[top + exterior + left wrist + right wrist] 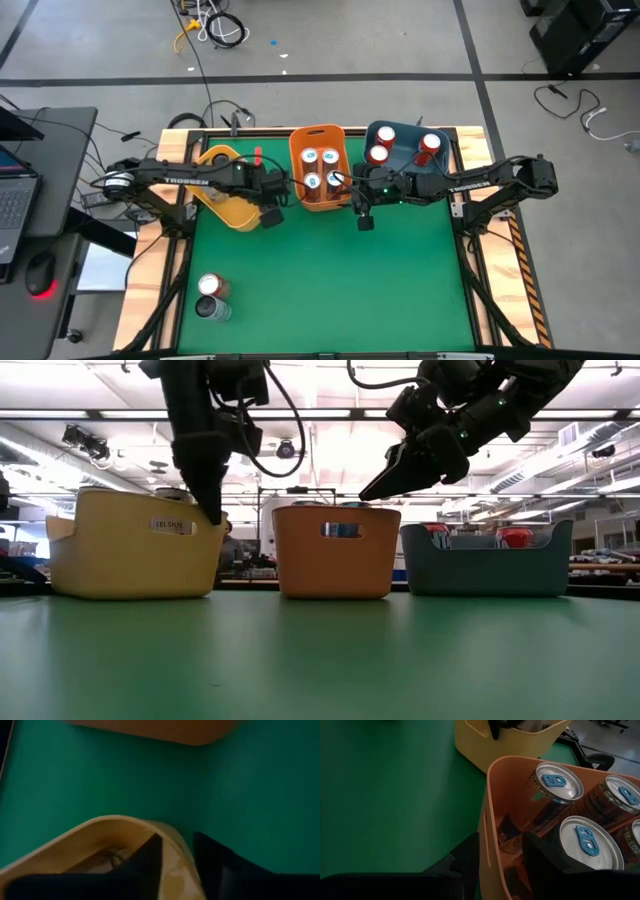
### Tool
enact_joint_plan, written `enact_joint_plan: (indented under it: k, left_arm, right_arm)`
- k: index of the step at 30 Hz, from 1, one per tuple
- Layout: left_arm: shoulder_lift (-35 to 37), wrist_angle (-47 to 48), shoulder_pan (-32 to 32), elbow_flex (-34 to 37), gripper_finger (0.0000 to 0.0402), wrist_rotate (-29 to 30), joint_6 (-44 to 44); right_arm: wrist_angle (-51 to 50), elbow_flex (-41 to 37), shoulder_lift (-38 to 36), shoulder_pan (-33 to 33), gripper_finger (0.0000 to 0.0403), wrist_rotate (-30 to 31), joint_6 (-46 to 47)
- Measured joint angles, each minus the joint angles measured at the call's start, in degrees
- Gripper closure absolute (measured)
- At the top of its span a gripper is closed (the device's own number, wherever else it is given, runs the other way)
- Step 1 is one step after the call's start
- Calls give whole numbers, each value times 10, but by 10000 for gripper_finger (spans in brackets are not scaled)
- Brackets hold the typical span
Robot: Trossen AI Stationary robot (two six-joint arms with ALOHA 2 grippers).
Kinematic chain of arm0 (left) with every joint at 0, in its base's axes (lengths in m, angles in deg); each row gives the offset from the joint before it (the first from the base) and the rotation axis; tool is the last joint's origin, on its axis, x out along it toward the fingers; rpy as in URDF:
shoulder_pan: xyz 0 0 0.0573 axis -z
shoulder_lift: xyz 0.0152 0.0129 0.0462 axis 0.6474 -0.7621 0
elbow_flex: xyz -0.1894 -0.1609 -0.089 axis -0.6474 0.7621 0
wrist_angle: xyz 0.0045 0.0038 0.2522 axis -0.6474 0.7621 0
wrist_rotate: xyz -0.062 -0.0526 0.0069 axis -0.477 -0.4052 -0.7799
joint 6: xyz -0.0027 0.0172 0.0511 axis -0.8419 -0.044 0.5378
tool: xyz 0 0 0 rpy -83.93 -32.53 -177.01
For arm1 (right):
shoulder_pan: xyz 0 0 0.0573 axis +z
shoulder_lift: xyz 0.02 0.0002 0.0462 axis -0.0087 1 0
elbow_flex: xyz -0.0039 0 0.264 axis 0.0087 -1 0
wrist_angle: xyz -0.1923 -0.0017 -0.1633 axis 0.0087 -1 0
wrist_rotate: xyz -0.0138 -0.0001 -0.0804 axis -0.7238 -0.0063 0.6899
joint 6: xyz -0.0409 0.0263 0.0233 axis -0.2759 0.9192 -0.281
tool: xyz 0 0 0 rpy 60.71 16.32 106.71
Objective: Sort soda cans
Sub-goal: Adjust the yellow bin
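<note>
Three bins stand in a row at the far side: a yellow bin [228,190], an orange bin [320,165] holding several blue-tabbed soda cans [560,782], and a blue bin [405,145] with three red cans [380,154]. Two more cans [212,297] stand on the green mat at the near left. My left gripper [175,842] is closing on the yellow bin's near right corner. My right gripper [500,840] is part open over the orange bin's near right corner. My left gripper has one finger [147,857] inside the yellow bin and one outside, with the bin's wall by the rim [175,865] between them. It comes from above, pointing steeply down. The bin rests on the mat. My right gripper has one finger [545,857] inside the orange bin beside the cans and one outside, the wall's rim [490,855] between them. It slants down from the table's right. The bin sits on the mat.
The green mat [330,280] lies open in front of the bins, apart from the two cans at the near left. Wooden rails [165,260] edge the table. A desk with a laptop [15,190] stands beyond the left edge.
</note>
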Motion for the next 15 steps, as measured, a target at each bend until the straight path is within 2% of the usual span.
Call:
enact_joint_plan:
  k: [3,5,11,15]
  left_arm:
    - [0,3,5,0,359,-7,25]
    - [1,3,7,0,386,-18,27]
    - [1,8,26,0,390,-20,80]
    - [1,6,36,0,392,-20,85]
  right_arm:
    - [0,0,0,0,269,0,0]
    - [0,0,0,0,270,0,0]
    - [0,0,0,0,269,0,-1]
    - [0,0,0,0,270,0,-2]
